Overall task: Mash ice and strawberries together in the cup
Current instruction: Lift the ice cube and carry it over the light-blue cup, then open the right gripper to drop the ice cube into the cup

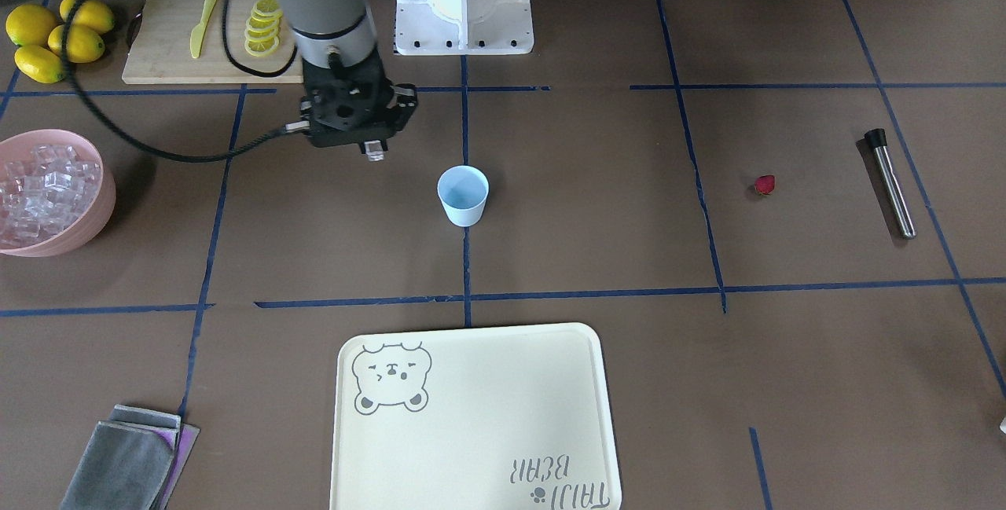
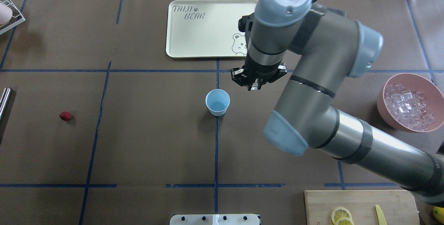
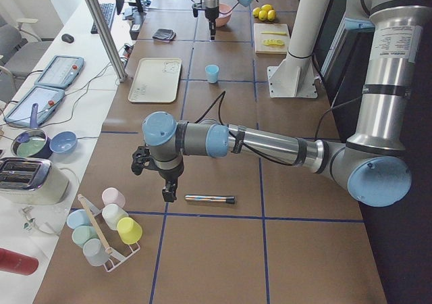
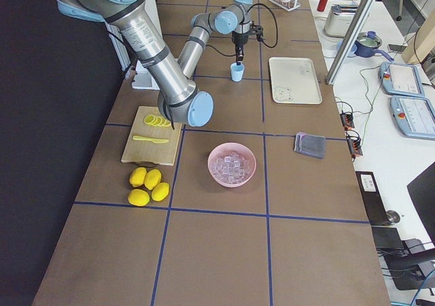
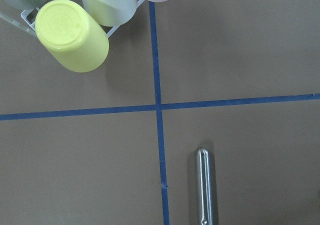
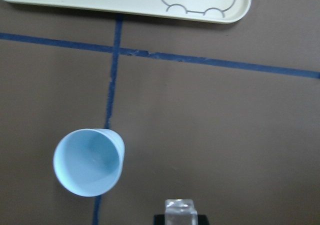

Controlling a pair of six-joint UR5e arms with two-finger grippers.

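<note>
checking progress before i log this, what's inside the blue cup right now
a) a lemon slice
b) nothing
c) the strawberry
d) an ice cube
B: the cup shows only its bare blue bottom. One ice cube is held in the right gripper beside the cup, not in it, and the strawberry lies well apart from it.

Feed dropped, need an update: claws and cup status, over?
Right claw shut on ice cube, beside cup, not over it. Left claw near muddler, state unclear. Cup empty, nothing between.
</note>
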